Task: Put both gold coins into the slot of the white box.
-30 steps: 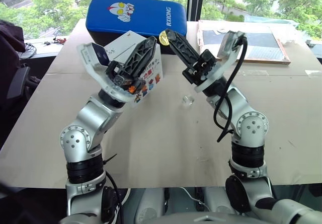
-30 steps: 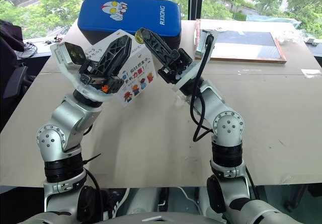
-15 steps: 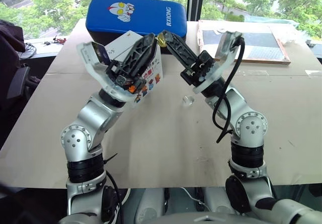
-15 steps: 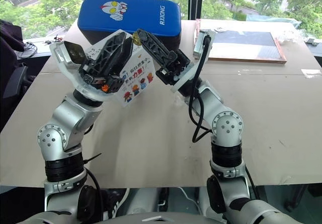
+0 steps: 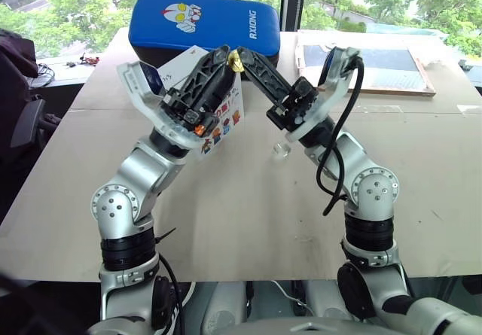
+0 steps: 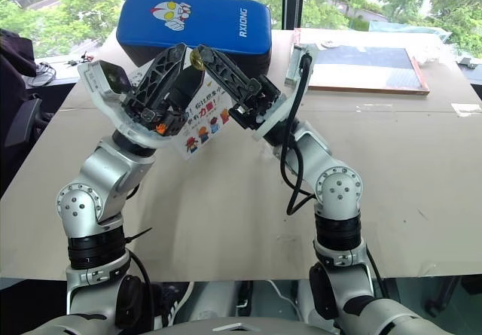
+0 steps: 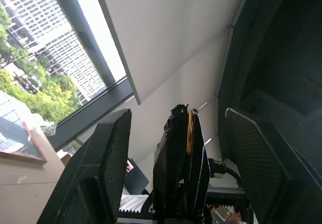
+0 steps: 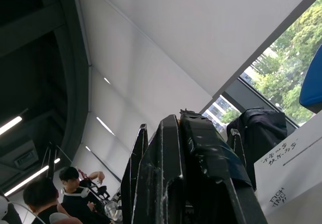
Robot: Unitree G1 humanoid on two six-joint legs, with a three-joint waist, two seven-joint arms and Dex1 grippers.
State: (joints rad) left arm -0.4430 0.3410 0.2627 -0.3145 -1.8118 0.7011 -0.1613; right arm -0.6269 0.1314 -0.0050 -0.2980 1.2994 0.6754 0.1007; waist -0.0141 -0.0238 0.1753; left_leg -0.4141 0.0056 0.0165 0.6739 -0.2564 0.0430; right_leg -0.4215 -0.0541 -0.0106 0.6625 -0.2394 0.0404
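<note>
A gold coin (image 5: 236, 63) is pinched at the tip of my right gripper (image 5: 240, 54), which is shut on it and raised above the table. My left gripper (image 5: 226, 65) is open, also raised, and its two fingers (image 7: 105, 168) stand on either side of the right gripper's tip. In the left wrist view the gold coin (image 7: 189, 131) shows edge-on between them, touching neither left finger. The white box (image 5: 183, 65) with colourful figures stands on the table just behind and below both grippers. Its slot is hidden.
A blue padded case (image 5: 203, 22) lies at the back behind the box. A small clear round holder (image 5: 282, 150) sits on the brown table under my right arm. A wooden-framed board (image 5: 376, 68) lies at the back right. People (image 8: 65, 183) stand in the background.
My left gripper has opened from shut. The coin-bearing tip of my right gripper has shifted slightly left and now stands between the left fingers.
</note>
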